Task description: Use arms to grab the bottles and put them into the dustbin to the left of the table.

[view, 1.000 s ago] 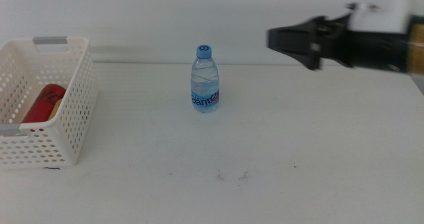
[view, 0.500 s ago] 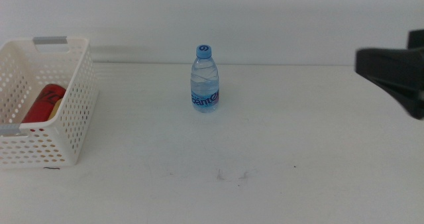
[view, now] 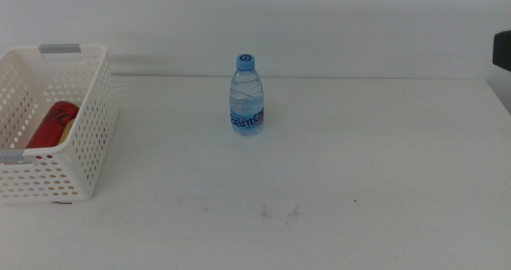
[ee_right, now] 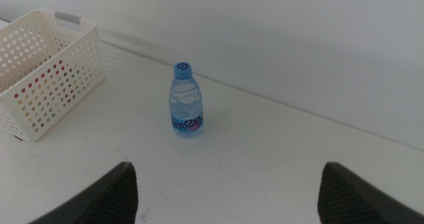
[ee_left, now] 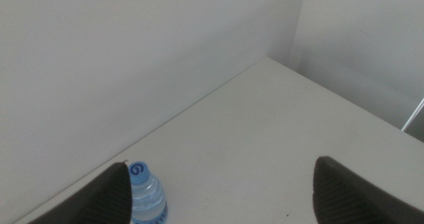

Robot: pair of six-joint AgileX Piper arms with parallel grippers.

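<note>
Withdrawn since a second ago: right arm (view: 503, 53), now only a dark sliver at the middle view's right edge. Water bottle (view: 247, 95) upright on table (view: 383, 166), ahead of right gripper (ee_right: 225, 191), untouched. Jaws wide apart, holding nothing. Left gripper (ee_left: 218, 191) likewise spread and empty, bottle cap just beside one jaw. Red can (view: 53, 125) lying in dustbin (view: 76, 154), partly hidden by perforated wall; something yellowish beside it, unclear.

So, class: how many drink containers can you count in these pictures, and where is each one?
2 for certain: a water bottle upright mid-table, and a red can lying in the dustbin. Something yellowish shows beside the can; more may be hidden.
</note>
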